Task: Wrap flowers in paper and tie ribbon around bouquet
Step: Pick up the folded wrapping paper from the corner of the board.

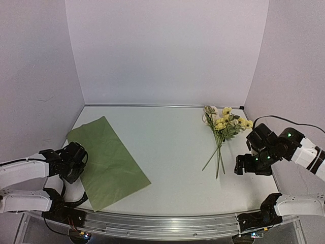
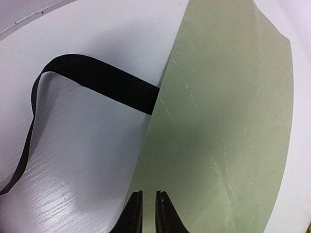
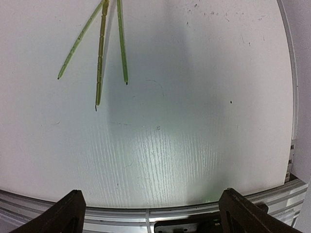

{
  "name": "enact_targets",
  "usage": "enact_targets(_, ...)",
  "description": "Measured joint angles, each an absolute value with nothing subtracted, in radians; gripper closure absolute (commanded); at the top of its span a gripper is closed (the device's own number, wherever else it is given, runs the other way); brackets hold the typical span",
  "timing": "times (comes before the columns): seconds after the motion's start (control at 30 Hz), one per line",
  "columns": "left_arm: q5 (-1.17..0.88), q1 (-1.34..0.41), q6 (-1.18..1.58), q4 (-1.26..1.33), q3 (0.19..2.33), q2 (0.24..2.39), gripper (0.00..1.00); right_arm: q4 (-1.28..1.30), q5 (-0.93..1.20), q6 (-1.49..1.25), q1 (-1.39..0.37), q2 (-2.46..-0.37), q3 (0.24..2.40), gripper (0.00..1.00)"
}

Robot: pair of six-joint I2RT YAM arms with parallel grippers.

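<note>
Paper [image 1: 109, 162]: olive-green sheet, green face up, on the white table [image 1: 172, 152] at the lower left of the top view, turned at a slant to the table's edges.
Left gripper [image 2: 149, 195]: at the sheet's left edge; in the left wrist view its two dark fingers [image 2: 132, 213] sit at bottom centre, drawn almost together with only a thin slit between, hovering over the paper's margin.
Ribbon [image 2: 107, 82]: black band in the left wrist view, looping up from the left border, across the upper left, then passing under the paper's edge near mid-frame.
Flowers [image 1: 223, 123]: pale yellow and cream blooms at the upper right of the top view, lying on the table well apart from the paper, with the stems [image 3: 99, 53] trailing down and slightly to the left.
Right gripper [image 3: 153, 191]: just beside the stem ends; jaws spread wide at the bottom corners of the right wrist view, nothing between them but bare table.
Rail [image 3: 146, 213]: metal strip along the table's near edge, under the right gripper.
</note>
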State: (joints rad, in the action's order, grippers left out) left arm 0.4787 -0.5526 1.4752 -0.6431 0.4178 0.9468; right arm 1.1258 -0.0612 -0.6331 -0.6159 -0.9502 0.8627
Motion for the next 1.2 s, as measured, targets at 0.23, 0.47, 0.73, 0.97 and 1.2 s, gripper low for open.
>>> enact_targets(0.23,0.498,-0.552,1.429,-0.666,0.457,0.941,0.32,1.120,-0.035,-0.626,-0.637,-1.000,0.869,0.02)
enact_targets(0.47,0.444,-0.511,1.380,-0.643,0.423,0.921,0.19,1.046,0.025,-0.625,-0.820,-1.268,1.010,0.02)
enact_targets(0.73,0.321,-0.454,1.315,-0.552,0.355,0.831,0.18,0.851,0.189,-0.642,-0.966,-1.701,1.317,0.07)
enact_targets(0.97,0.203,-0.354,1.277,-0.511,0.300,0.822,0.15,0.741,0.300,-0.693,-1.032,-1.963,1.527,0.14)
enact_targets(1.2,0.110,-0.283,1.236,-0.466,0.286,0.818,0.21,0.676,0.340,-0.733,-1.078,-2.144,1.664,0.23)
